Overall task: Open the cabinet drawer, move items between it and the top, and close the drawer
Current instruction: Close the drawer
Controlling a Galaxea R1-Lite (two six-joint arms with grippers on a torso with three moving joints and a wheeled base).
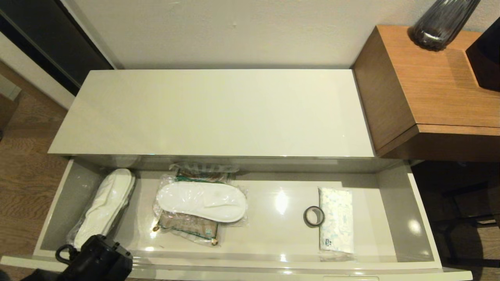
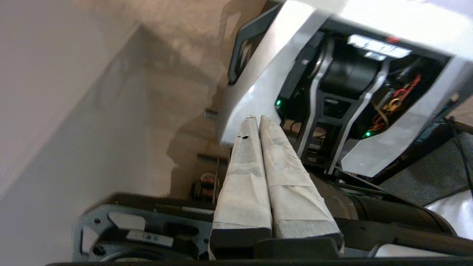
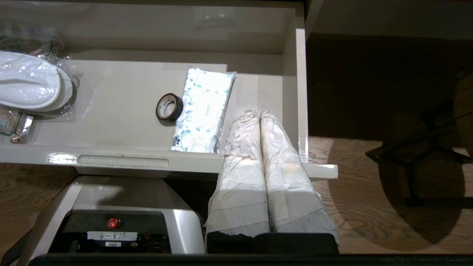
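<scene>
Cabinet drawer pulled open below the top, holding two bagged slipper pairs, tape roll touching white packet; left tool closed empty near the robot's base, right tool closed empty, parked over the drawer's right front corner.

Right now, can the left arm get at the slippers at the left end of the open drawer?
Probably yes: the slippers lie uncovered in the drawer, just beyond the left claw, which is shut.

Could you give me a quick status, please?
Left gripper and right gripper shut, empty. Drawer open, slippers, tape, packet inside. Nothing blocking.
</scene>
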